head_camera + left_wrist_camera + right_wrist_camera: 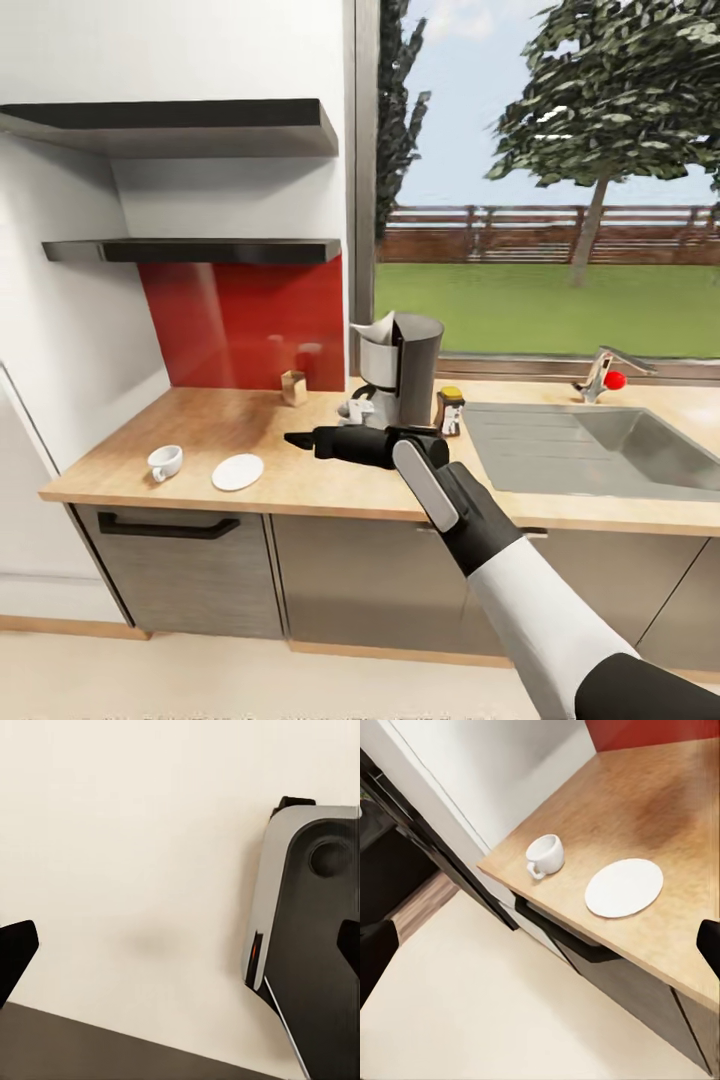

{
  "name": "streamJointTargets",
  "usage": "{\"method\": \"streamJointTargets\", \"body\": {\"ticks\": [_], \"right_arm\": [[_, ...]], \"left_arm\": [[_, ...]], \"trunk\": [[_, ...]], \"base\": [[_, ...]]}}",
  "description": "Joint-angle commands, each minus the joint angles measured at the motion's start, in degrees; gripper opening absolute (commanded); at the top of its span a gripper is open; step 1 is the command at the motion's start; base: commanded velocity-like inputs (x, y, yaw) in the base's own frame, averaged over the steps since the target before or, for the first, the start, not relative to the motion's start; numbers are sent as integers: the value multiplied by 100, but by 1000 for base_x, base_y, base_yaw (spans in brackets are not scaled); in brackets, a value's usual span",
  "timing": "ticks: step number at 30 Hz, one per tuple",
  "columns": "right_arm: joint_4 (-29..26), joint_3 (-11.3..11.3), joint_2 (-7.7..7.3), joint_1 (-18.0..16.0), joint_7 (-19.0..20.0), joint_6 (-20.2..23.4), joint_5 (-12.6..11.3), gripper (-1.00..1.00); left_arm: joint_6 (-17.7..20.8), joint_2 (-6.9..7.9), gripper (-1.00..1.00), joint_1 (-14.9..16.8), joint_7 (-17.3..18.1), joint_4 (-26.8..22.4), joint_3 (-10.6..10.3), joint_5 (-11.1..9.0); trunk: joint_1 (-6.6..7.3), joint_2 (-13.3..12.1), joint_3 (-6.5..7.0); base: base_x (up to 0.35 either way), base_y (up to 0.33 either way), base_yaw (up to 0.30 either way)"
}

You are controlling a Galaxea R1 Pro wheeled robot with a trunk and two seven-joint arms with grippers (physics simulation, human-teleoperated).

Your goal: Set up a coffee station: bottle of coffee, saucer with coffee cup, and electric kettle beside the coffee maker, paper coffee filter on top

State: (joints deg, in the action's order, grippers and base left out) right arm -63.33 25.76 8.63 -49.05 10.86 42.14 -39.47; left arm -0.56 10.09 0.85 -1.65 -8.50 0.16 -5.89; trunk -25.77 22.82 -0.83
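Right gripper (297, 438) extended over countertop (300, 480), fingers (375, 952) spread, empty, aimed toward coffee cup (165, 461) beside saucer (238, 472); judged pre-grasp approach. Left fingers (15, 949) parted, empty.

A grey coffee maker (400, 368) stands upright at the countertop's far edge with a white paper filter (373, 329) on top, a yellow-capped coffee bottle (450, 411) just right of it. Well to the left, near the front edge, a white cup (165, 462) stands upright beside a flat white saucer (238, 472), apart from it.

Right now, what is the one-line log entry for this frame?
right gripper: open, empty, over countertop | cup beside saucer | filter on coffee maker | coffee bottle beside it
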Motion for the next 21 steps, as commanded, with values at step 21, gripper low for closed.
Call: {"method": "streamJointTargets", "body": {"ticks": [21], "right_arm": [[-108,8,-55,-2,30,24,10,100]], "left_arm": [[-11,-32,100,3,-2,-256,8,-97]], "trunk": [[-2,10,42]], "base": [[-19,298,-96]]}}
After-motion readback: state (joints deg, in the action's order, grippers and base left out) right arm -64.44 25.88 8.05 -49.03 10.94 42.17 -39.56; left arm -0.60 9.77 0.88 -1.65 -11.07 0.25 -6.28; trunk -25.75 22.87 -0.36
